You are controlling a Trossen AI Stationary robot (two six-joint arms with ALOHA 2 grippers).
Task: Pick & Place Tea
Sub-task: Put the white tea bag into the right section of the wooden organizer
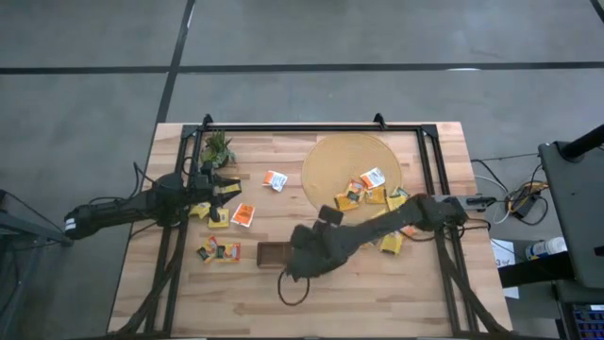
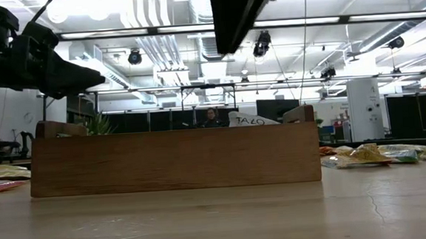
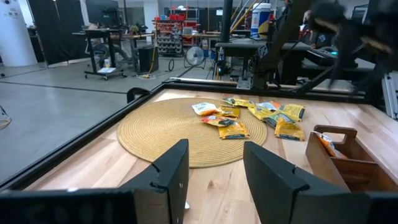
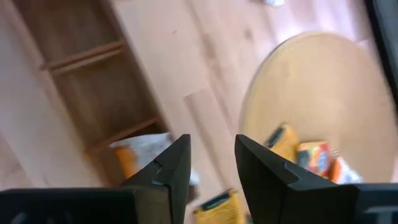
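Note:
Yellow and orange tea sachets [image 1: 363, 194] lie on the round woven mat [image 1: 330, 161], and more lie on the table at the left [image 1: 243, 215]. In the dark brown tray [image 1: 269, 253] one sachet [image 4: 146, 149] leans against the tray's wall, its top edge [image 2: 246, 120] showing above the rim. My right gripper [image 4: 211, 143] hangs open above the tray, slanting down, with nothing between its fingers. At the table's left my left gripper [image 3: 214, 149] is level and open, holding nothing, and faces the mat.
A small green plant [image 1: 217, 146] stands at the far left. A black frame rail [image 1: 311, 127] runs along the table's far edge and down both sides. Bare wood lies along the near edge [image 1: 377, 302].

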